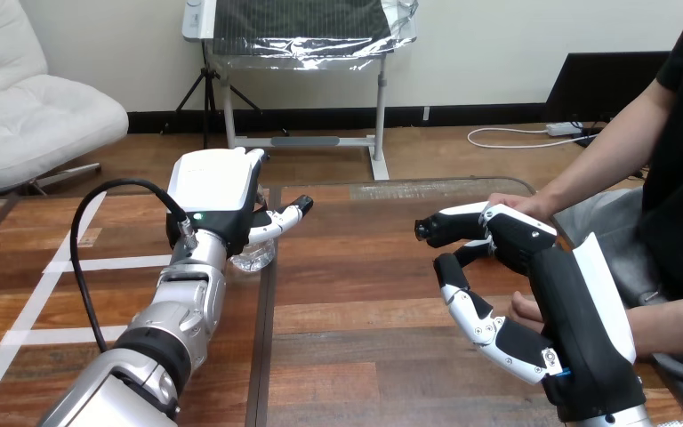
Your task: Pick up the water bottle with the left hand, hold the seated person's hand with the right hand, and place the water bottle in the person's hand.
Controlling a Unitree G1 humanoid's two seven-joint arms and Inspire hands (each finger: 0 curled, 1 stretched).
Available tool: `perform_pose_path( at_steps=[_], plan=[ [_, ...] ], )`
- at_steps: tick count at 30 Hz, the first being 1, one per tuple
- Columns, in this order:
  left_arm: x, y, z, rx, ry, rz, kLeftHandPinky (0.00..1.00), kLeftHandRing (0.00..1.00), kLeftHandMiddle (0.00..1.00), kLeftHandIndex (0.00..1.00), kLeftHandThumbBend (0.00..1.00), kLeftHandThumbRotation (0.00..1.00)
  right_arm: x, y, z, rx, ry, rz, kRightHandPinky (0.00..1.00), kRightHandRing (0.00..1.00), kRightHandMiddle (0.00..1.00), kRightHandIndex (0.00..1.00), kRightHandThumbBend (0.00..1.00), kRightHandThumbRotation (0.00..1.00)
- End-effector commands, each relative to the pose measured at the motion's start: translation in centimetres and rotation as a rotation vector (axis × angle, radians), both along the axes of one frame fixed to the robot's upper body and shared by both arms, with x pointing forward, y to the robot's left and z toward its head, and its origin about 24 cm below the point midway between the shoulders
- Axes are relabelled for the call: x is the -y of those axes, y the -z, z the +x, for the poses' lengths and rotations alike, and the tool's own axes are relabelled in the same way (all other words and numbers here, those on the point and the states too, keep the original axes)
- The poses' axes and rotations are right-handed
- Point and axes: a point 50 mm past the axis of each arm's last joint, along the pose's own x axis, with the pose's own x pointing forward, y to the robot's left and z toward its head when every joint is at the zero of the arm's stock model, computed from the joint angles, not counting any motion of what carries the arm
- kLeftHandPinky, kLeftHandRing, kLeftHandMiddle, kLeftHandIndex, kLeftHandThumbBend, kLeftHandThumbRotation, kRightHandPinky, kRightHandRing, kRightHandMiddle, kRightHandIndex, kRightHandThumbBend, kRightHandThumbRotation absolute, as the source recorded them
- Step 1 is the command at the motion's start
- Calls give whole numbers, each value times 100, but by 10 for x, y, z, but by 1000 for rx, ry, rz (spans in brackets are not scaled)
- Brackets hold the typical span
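Observation:
The clear water bottle stands on the table at the left, and just its lower part shows below my left hand. That hand sits in front of and over the bottle with its white back toward me, hiding the bottle's top. At the right, my right hand is open, its fingers stretched leftward and the thumb lower down. The person's hand at the view's upper right rests on the table just behind my right hand. The person's other hand lies close under my right palm, and I cannot tell whether they touch.
The wooden table has a dark seam running down its middle and white tape lines at the left. The person's forearms reach in from the right edge.

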Motion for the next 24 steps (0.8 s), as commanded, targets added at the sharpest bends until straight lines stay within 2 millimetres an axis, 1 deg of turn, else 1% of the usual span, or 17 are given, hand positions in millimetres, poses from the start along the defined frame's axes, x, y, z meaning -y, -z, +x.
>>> perform_pose_path(
  at_steps=[1,15,24],
  plan=[
    [-7,-9,6,-15,-13,20,92,91,91,90,63,100,-2,-10,7,57,-10,14,52,65,67,60,26,0],
    [-7,-9,9,-137,-27,16,93,91,91,90,65,100,-2,-10,6,52,-5,5,52,64,66,61,26,0],
    [-5,-5,8,-177,-19,13,90,87,86,85,66,100,-2,-10,5,44,-3,11,52,64,66,61,26,0]
  ],
)
